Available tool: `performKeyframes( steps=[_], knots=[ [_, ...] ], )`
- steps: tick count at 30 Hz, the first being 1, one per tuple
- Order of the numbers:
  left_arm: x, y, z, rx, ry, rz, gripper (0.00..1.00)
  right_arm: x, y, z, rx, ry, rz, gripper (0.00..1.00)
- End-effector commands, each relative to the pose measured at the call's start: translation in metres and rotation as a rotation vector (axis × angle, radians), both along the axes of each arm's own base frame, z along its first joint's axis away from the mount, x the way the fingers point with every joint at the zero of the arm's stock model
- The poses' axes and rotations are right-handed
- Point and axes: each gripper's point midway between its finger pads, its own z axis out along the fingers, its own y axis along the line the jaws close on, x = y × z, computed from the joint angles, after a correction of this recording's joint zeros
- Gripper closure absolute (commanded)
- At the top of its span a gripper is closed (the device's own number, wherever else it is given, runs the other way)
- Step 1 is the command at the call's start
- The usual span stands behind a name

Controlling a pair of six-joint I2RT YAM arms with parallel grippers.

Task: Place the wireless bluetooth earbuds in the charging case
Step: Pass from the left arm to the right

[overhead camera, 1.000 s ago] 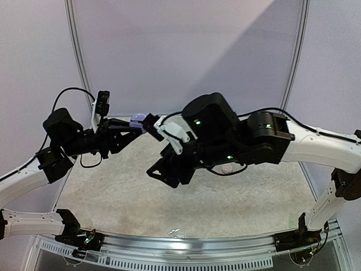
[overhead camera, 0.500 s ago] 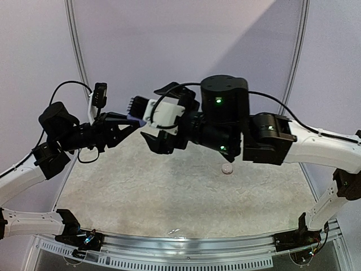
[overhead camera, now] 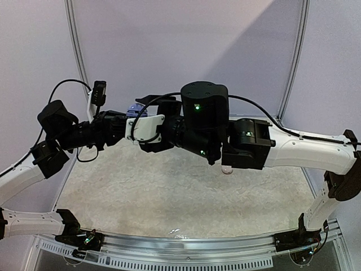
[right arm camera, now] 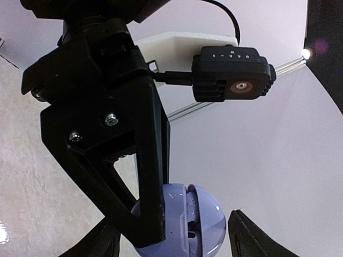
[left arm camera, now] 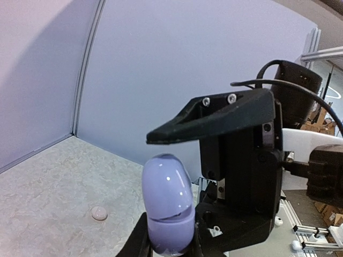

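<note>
Pale marbled table point(overhead camera: 169, 197) spreads beneath lavender walls. Left of the charging case point(left arm camera: 167, 206), the left gripper point(overhead camera: 125, 119) pinches its lower end and holds it up off the surface. Right of the case, the right gripper point(right arm camera: 177, 241) stands wide, 1 finger on each side. Farther right and nearer, 1 earbud point(overhead camera: 227, 170) lies on the table.

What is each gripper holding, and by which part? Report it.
The left gripper holds the case by the half below its seam, pinched between the jaws. The right gripper holds nothing; its jaws stand open by the case.
</note>
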Motion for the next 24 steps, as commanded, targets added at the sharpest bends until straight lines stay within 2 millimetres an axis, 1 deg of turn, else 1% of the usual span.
performKeyframes(
  steps=[1, 3, 6, 8, 11, 18, 23, 24],
  knots=[
    [0.005, 0.001, -0.006, 0.023, 0.027, 0.014, 1.0, -0.002, 0.005, 0.013, 0.047, 0.002, 0.0, 0.32],
    [0.005, 0.001, -0.008, 0.025, 0.03, 0.017, 1.0, -0.002, 0.007, 0.01, 0.039, 0.008, 0.0, 0.36],
    [0.008, 0.002, -0.011, 0.031, 0.046, 0.035, 1.0, -0.002, 0.008, 0.016, 0.063, 0.01, -0.003, 0.38],
    [0.013, 0.003, -0.014, 0.038, 0.066, 0.057, 1.0, -0.003, 0.007, 0.022, 0.079, -0.002, -0.007, 0.41],
    [0.021, 0.004, -0.02, 0.053, 0.1, 0.092, 1.0, -0.004, 0.009, 0.025, 0.072, -0.038, -0.022, 0.47],
    [0.029, 0.005, -0.027, 0.066, 0.137, 0.109, 1.0, -0.011, 0.02, 0.015, 0.036, -0.046, 0.013, 0.58],
    [0.025, 0.005, -0.023, 0.051, 0.118, 0.089, 1.0, -0.014, 0.024, 0.01, 0.036, -0.012, 0.029, 0.64],
    [0.024, 0.005, -0.023, 0.048, 0.114, 0.084, 0.96, -0.013, 0.023, 0.008, 0.034, -0.005, 0.027, 0.65]
  ],
)
